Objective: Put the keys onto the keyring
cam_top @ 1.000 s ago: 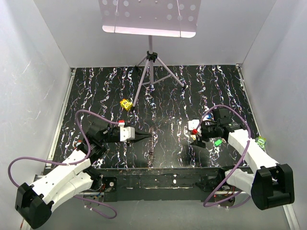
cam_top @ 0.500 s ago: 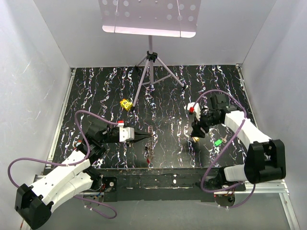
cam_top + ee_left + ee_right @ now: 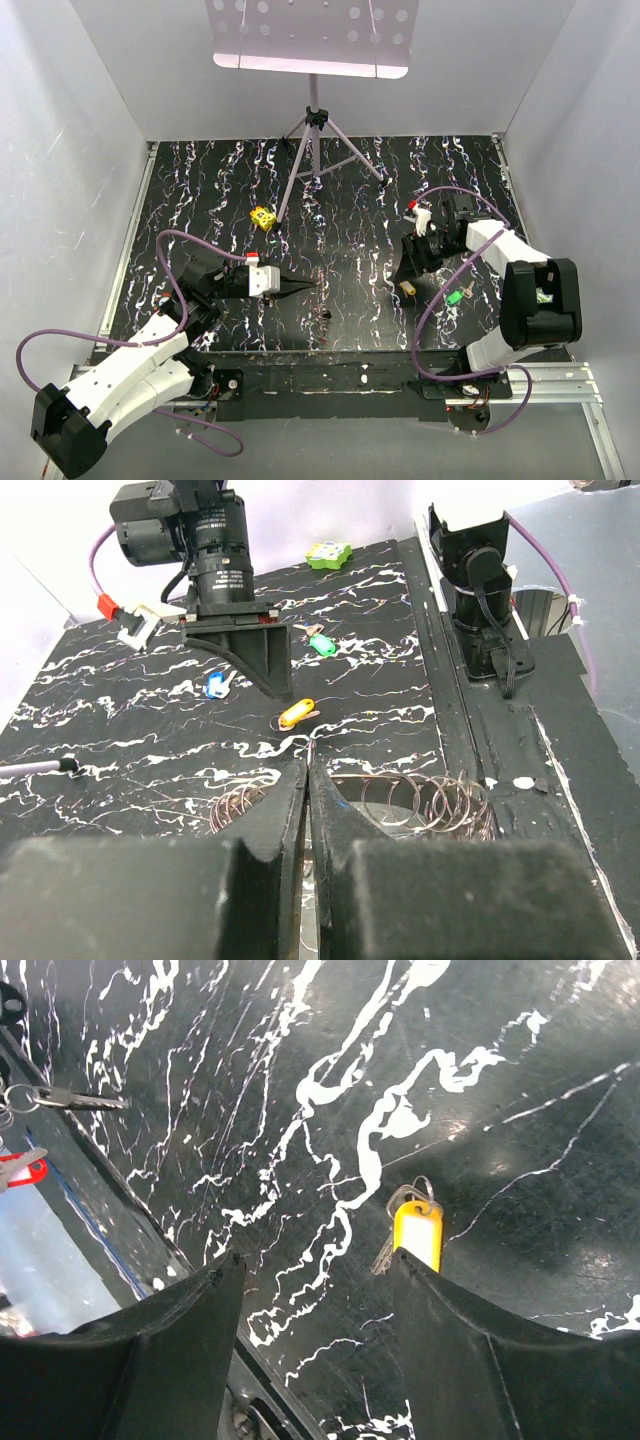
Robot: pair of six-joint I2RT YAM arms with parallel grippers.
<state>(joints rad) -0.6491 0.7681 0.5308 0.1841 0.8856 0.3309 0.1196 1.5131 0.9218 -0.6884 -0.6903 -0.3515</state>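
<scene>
My left gripper [image 3: 308,765] is shut on the keyring [image 3: 430,802], a coil of thin wire rings that spreads to both sides under its fingers. In the top view this gripper [image 3: 308,286] sits left of centre, pointing right. My right gripper [image 3: 318,1258] is open and held low over the mat, with nothing between its fingers. The orange key [image 3: 417,1235] lies flat at the tip of its right finger. The same orange key [image 3: 296,713], a blue key [image 3: 215,685] and a green key [image 3: 321,644] lie beyond the ring. A red key [image 3: 20,1172] shows at the frame's left edge.
A yellow dotted cube [image 3: 263,217] lies on the black marbled mat [image 3: 220,180] at the back left. A tripod stand [image 3: 316,150] stands at the back centre. The green key [image 3: 455,296] lies right of the orange key [image 3: 407,287]. White walls close in three sides.
The right arm has swung back and to the left, and its jaws have narrowed a little over the orange key. The left arm has stayed put, still shut.
</scene>
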